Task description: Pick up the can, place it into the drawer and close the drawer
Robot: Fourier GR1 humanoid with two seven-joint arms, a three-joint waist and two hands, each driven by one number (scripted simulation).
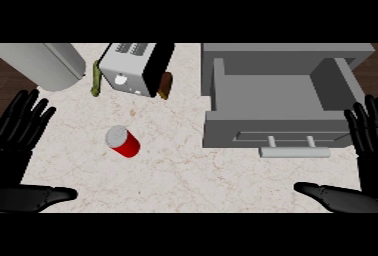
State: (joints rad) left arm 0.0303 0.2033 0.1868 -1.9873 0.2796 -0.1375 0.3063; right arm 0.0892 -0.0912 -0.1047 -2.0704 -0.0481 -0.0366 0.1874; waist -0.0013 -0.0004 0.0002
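Note:
A red can [124, 142] with a silver top stands on the marbled counter [184, 175], left of centre. The grey drawer [277, 97] at the right is pulled open, its inside bare, with a pale bar handle [293, 146] on its front. My left hand [22, 130] rests open at the left edge, fingers up, well left of the can. My right hand [365, 131] rests open at the right edge, beside the drawer's front corner. Neither hand touches anything.
A silver toaster [127, 67] stands at the back, with a green object [96, 79] on its left and a brown one [165, 84] on its right. A large grey cylinder [46, 64] stands at the back left.

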